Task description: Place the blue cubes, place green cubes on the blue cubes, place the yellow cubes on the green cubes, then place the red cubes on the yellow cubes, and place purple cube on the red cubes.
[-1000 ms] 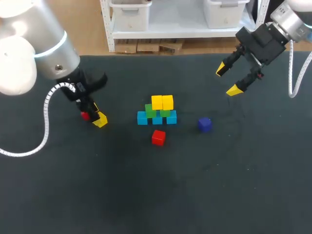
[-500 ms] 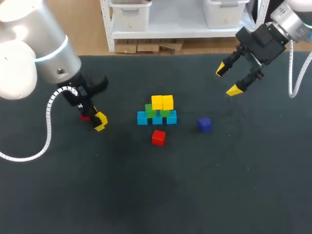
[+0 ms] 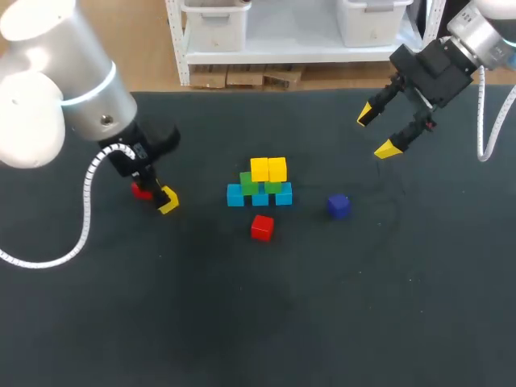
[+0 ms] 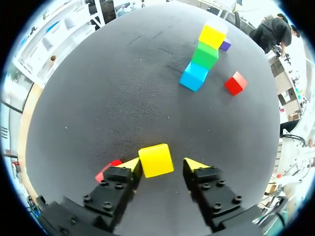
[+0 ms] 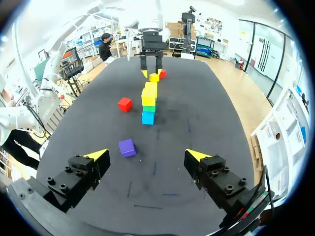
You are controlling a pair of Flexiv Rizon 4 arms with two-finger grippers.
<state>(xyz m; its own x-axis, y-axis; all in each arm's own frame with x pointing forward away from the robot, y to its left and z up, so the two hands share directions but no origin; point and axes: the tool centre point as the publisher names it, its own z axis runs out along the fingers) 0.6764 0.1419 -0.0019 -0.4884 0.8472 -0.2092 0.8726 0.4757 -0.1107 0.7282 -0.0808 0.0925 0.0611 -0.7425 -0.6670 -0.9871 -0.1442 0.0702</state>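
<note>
A row of three blue cubes (image 3: 260, 197) sits mid-table, carrying two green cubes (image 3: 273, 186) and two yellow cubes (image 3: 268, 169). In front of it lies a loose red cube (image 3: 261, 227), and a purple cube (image 3: 338, 205) lies to its right. My left gripper (image 4: 160, 164) is down at the table left of the stack, open. A yellow cube (image 4: 156, 160) lies between its fingers, touching one finger, with a gap to the other. A second red cube (image 4: 109, 168) lies just outside that touching finger. My right gripper (image 3: 376, 131) hangs open and empty at the back right.
The dark table mat (image 3: 339, 306) is bare across the front and right. From the right wrist view, the purple cube (image 5: 127, 147) is the nearest thing ahead, then the stack (image 5: 148, 103) and my left gripper (image 5: 150, 73) beyond it.
My left arm has shifted slightly to the right and its fingers have come closer about the yellow cube. The right arm and the stack have not moved.
</note>
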